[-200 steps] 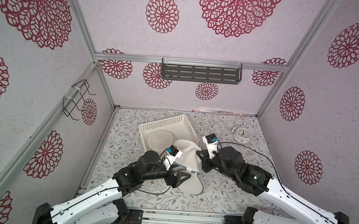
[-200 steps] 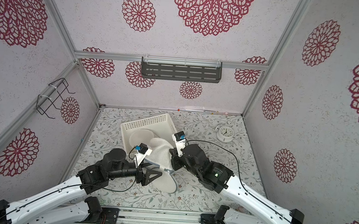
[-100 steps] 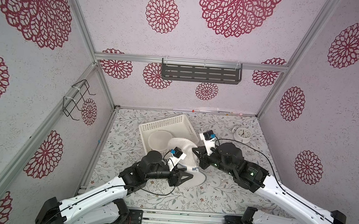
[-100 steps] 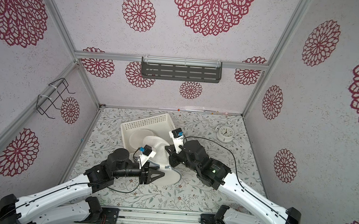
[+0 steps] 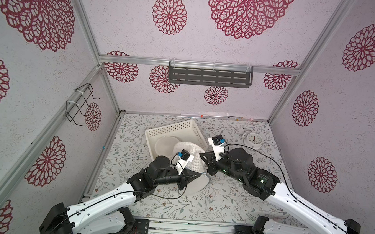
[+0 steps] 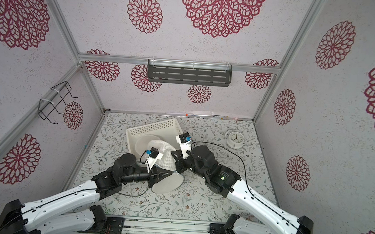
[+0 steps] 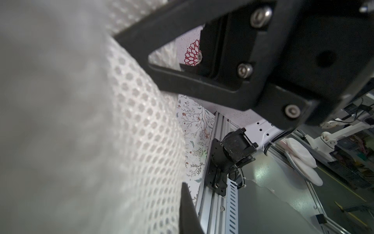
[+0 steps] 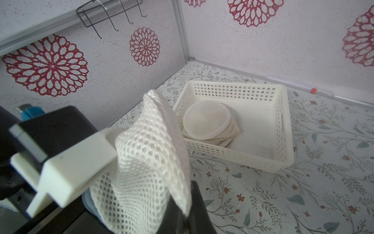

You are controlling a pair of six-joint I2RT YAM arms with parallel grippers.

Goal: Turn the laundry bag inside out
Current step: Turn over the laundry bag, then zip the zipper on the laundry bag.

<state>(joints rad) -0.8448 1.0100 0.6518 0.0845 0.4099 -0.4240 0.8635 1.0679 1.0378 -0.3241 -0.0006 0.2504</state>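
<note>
The laundry bag (image 5: 190, 150) (image 6: 165, 151) is white mesh and hangs between my two grippers near the middle of the table, in front of the basket. Its round lower part (image 5: 196, 186) hangs above the table. My left gripper (image 5: 201, 174) (image 6: 173, 172) is shut on the bag's grey rim. In the left wrist view the mesh (image 7: 121, 141) fills one side beside one dark finger (image 7: 188, 212). My right gripper (image 5: 203, 157) (image 8: 182, 214) is shut on a fold of mesh (image 8: 145, 162), which stands up in a peak.
A white perforated basket (image 5: 174, 130) (image 8: 283, 125) behind the bag holds round white mesh discs (image 5: 165, 143) (image 8: 206, 119). A white alarm clock (image 5: 252, 139) stands at the back right. A dark shelf (image 5: 209, 77) hangs on the rear wall, a wire rack (image 5: 79, 105) on the left wall.
My left gripper has gone from wide open to shut on the bag's rim. The right gripper has drawn the mesh up and back toward the basket, and the bag now stands taller.
</note>
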